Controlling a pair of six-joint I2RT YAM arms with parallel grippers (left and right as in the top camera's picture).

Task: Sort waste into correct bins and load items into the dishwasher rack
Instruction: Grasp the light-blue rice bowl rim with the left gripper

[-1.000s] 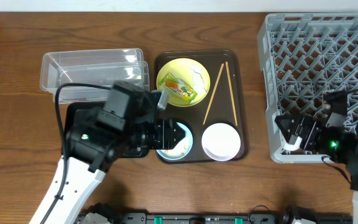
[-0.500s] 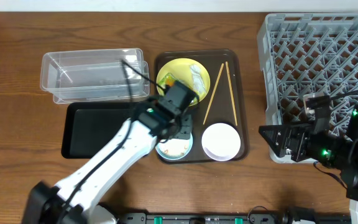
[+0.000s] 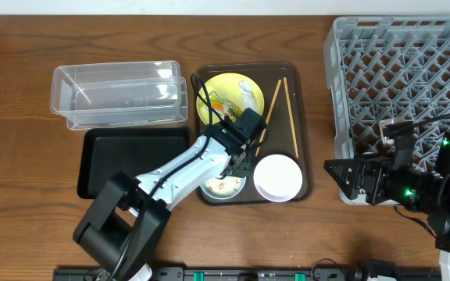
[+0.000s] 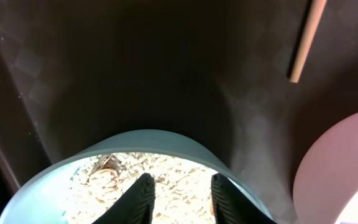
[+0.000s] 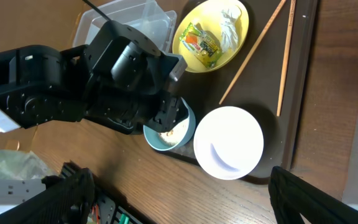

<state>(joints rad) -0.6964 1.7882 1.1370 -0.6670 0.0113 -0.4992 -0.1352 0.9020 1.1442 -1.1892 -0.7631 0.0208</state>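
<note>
My left gripper is open and empty, its fingertips just above the rice-like grains in the light-blue bowl, which also shows in the right wrist view. The white bowl sits empty beside it. The yellow plate holds the printed wrapper and the crumpled white paper scrap. Two chopsticks lie to the right of the plate. My right gripper is open wide and empty in front of the grey rack, its fingers at the lower corners of its wrist view.
Bowls, plate and chopsticks all lie on a dark brown serving tray. The clear tub stands at the back left, with the shallow black tray in front of it. My left arm crosses the black tray's right end.
My left gripper has come down lower over the light-blue bowl. My right gripper shifted slightly left early on, then stayed still.
</note>
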